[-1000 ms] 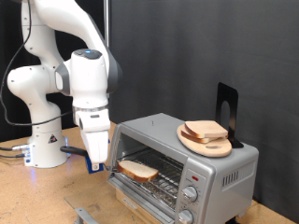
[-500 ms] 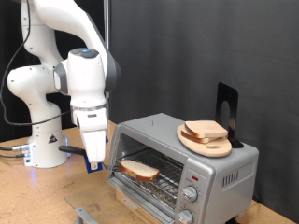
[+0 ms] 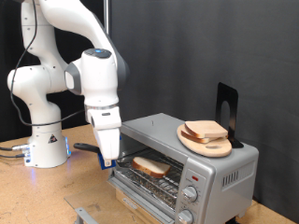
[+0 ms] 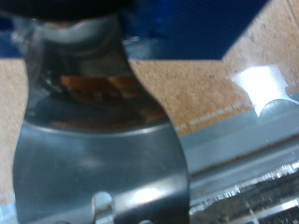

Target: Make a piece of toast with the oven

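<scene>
The piece of toast (image 3: 150, 167) lies on a spatula over the wire rack inside the open oven (image 3: 201, 159); it looks light, soft and crumbly, best taken by its crust edge. The end effector (image 3: 108, 161) hangs just beside it at the oven mouth; it grips the spatula. More slices sit on a round board (image 3: 202, 142) atop the oven.

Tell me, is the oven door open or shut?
Open. The oven shows its wire rack uncovered, with the toast over it on a spatula, and the gripper at the opening.
</scene>
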You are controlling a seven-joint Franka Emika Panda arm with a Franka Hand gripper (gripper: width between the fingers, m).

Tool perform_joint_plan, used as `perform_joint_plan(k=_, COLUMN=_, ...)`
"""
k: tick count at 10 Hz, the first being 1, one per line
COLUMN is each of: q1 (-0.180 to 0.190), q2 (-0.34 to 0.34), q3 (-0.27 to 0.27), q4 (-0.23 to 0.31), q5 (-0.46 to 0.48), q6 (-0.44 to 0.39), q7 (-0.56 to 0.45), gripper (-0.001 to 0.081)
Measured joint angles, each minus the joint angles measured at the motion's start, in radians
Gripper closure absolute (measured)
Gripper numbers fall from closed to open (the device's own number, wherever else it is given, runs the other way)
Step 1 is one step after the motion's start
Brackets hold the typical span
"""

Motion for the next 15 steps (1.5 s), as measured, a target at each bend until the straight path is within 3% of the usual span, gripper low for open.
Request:
perform_joint_plan(k=4, q1=0.002, q2=-0.001, q3=0.003, q4=-0.015, q5=0.013, q6=0.001, q7=-0.058, gripper=0.0417)
perform_joint_plan(k=11, q1=-0.048, q2=-0.066, q3=-0.083, q4=-0.085, q5=0.019, q6=-0.021, q7=-0.264, gripper=0.0417)
perform_joint_plan(k=15, q1=-0.042, q2=-0.106, q3=-0.145, q4=-0.11, q5=0.24, q6=-0.02, q7=-0.426, gripper=0.0417)
